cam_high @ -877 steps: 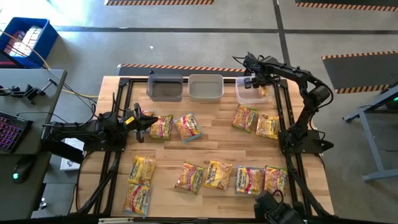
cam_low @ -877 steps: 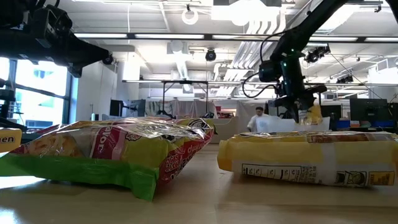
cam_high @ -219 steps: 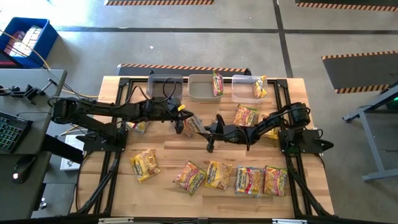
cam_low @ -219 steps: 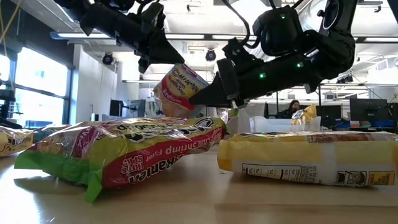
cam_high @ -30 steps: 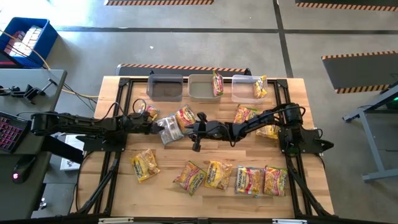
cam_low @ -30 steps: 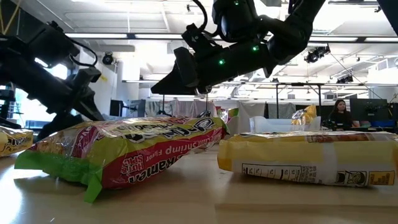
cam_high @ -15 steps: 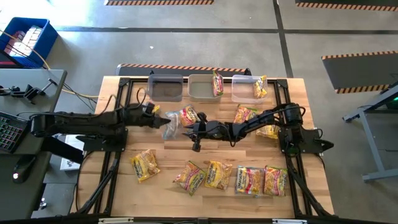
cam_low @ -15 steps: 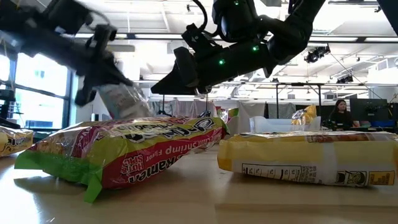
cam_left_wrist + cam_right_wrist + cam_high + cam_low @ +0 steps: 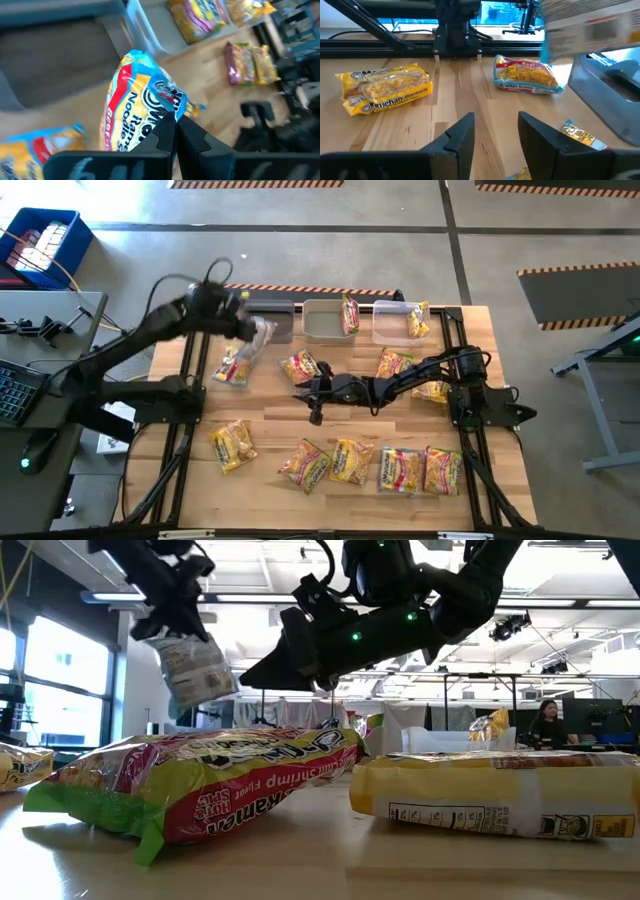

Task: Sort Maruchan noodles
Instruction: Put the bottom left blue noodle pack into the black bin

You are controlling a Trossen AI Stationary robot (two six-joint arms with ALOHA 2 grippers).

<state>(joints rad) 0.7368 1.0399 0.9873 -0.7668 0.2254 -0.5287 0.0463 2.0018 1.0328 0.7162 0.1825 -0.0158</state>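
Fingers of the left gripper (image 9: 250, 330) pinch a noodle packet (image 9: 259, 336) beside the grey bin (image 9: 275, 328); right gripper (image 9: 305, 392) hangs half-open mid-desk.

Left gripper (image 9: 245, 328) raised, fingers (image 9: 167, 131) pinched together, right gripper (image 9: 303, 392) low mid-table, fingers (image 9: 460, 136) parted

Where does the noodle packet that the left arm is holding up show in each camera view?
High view: the held packet hangs by the dark bin, upper left.
Low view: held packet upper left, above the table.
Left wrist view: centre, pinched in the left gripper.
Right wrist view: blurred at the upper right.
Shared landmark: the dark bin.
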